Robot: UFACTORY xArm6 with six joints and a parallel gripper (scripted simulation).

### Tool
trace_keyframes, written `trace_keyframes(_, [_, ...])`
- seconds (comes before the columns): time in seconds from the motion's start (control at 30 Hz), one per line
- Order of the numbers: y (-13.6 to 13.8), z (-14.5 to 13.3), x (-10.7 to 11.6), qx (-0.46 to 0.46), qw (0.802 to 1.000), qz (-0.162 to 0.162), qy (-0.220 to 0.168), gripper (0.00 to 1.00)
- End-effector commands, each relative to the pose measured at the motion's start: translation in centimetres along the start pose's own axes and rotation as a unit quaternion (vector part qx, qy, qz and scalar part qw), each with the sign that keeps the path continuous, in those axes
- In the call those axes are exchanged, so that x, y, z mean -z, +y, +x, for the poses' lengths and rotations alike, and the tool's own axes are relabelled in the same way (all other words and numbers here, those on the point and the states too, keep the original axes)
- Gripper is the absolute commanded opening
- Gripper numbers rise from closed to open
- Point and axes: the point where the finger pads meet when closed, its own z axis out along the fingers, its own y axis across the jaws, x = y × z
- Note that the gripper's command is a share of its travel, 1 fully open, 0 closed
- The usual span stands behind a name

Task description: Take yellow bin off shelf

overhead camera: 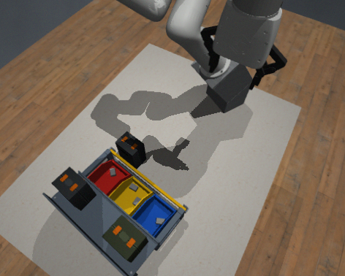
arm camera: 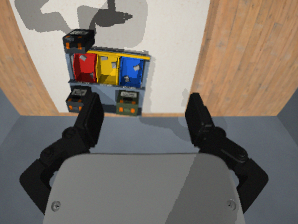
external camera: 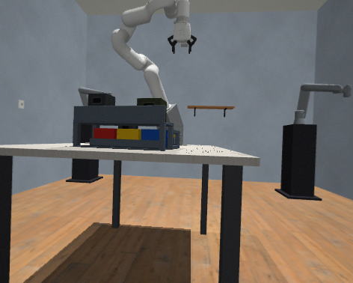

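Note:
The yellow open bin (overhead camera: 131, 195) (external camera: 129, 134) (arm camera: 108, 67) sits in the middle of the grey shelf (overhead camera: 94, 215) (external camera: 119, 112) (arm camera: 100, 90), with small grey parts in it. A red bin (overhead camera: 109, 175) (external camera: 105, 133) (arm camera: 83, 66) and a blue bin (overhead camera: 154, 215) (external camera: 149, 134) (arm camera: 132, 70) stand on either side of it, level. My gripper (overhead camera: 232, 77) (external camera: 182, 49) (arm camera: 144, 103) is open and empty. It hangs high above the table (overhead camera: 226, 164) (external camera: 212, 153) (arm camera: 173, 30), far from the shelf.
A black toolbox (overhead camera: 131, 147) (arm camera: 79, 39) stands on the table at the red bin's end of the shelf. A black box (overhead camera: 73, 187) and a green box (overhead camera: 124, 238) sit on the shelf's top. A second arm on a black pedestal (external camera: 300, 161) stands off the table.

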Motion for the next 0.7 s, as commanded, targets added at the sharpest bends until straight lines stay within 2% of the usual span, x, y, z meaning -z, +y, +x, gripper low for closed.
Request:
trace_keyframes(0.0, [0.1, -0.1, 3.8, -0.001, 1.0, -0.003, 0.0, 1.0])
trace_keyframes(0.4, [0.1, -0.1, 3.8, -0.001, 1.0, -0.003, 0.0, 1.0])
trace_keyframes(0.57, [0.1, -0.1, 9.3, -0.001, 1.0, -0.003, 0.0, 1.0])
trace_keyframes(0.67, [0.1, -0.1, 9.3, -0.001, 1.0, -0.003, 0.0, 1.0])
